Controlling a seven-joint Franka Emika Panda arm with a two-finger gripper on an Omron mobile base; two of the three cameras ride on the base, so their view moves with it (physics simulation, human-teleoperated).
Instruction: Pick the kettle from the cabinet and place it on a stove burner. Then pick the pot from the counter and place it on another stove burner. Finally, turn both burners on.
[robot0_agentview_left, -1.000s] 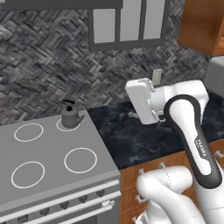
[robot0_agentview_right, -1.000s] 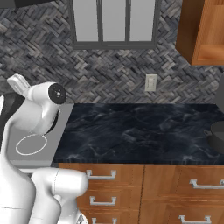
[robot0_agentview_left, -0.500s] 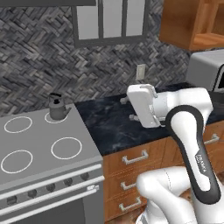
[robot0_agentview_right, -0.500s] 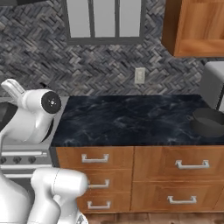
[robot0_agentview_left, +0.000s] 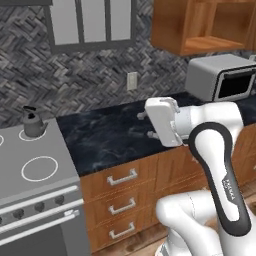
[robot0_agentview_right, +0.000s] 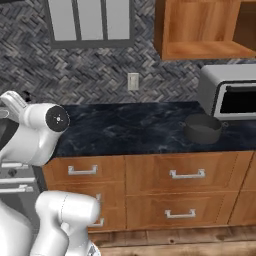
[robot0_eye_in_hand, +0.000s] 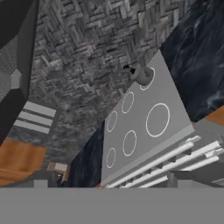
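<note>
The small dark grey kettle stands on the back right burner of the grey stove, and the hand view shows it from far off. The wide, low pot sits on the black counter, just in front of the silver oven. My gripper hangs open over the counter's middle with nothing between its fingers, well right of the kettle and left of the pot. Two fingertips rise at the hand view's bottom. The brown wooden cabinet hangs high on the right, its niche bare.
A silver toaster oven stands at the counter's right end. Brown drawers with silver handles run under the counter. A wall outlet sits on the herringbone backsplash, and the stove knobs line its front.
Both base views have slid along the counter to the right, so the base has driven. The stove has drifted left, and the pot and toaster oven have come into view. The gripper stays open.
</note>
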